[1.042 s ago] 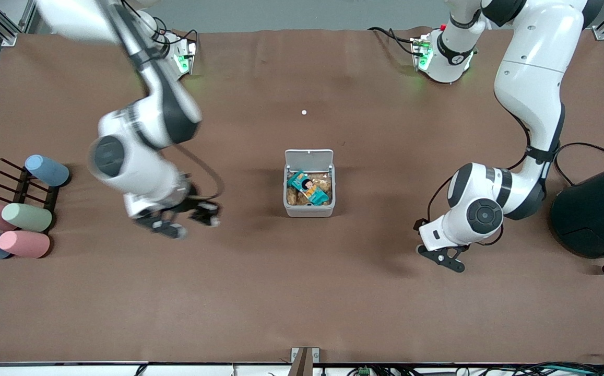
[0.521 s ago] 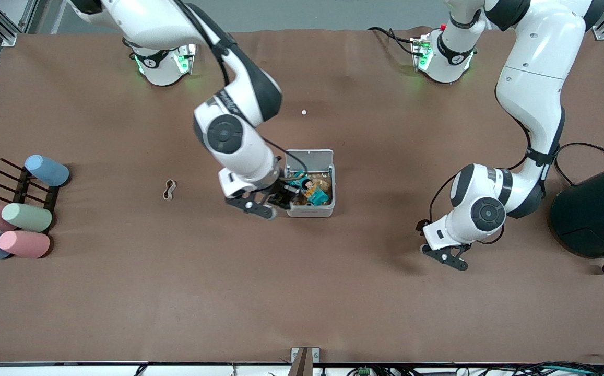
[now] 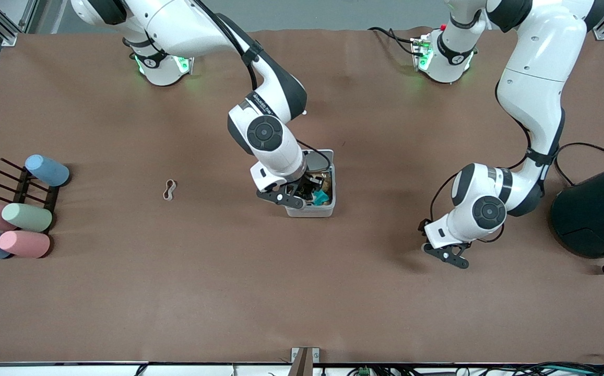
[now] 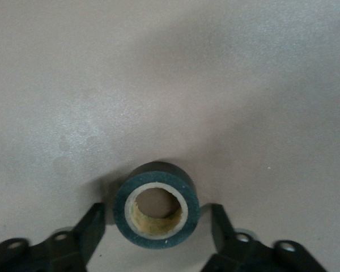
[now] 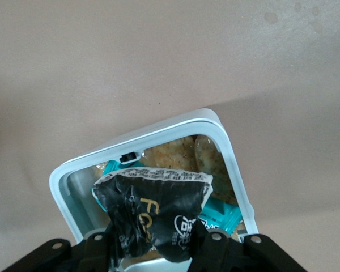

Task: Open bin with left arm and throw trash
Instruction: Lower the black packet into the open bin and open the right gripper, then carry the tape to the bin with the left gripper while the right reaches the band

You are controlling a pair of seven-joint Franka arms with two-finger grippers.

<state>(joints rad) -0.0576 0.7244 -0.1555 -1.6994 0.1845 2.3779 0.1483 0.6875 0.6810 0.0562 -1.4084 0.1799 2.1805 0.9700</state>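
The white bin (image 3: 312, 211) stands mid-table with its lid swung open; teal and tan wrappers lie inside. My right gripper (image 3: 302, 194) hangs over its open top, shut on the crumpled black printed wrapper (image 5: 153, 212), which hangs above the bin's rim (image 5: 170, 127) between my right gripper's (image 5: 154, 246) fingers. My left gripper (image 3: 445, 256) is low at the table toward the left arm's end, open. In the left wrist view my left gripper (image 4: 156, 218) straddles the dark teal tape roll (image 4: 156, 241), which lies flat with gaps on both sides. The beige rubber band (image 3: 169, 189) lies toward the right arm's end.
Several pastel cups (image 3: 20, 214) lie on and beside a dark rack at the right arm's end. A large dark teal round container (image 3: 599, 209) stands at the left arm's end, close to the left arm's elbow.
My right arm swung from near the cups to over the bin, carrying the wrapper. The rubber band came into view where it had been. My left gripper barely shifted.
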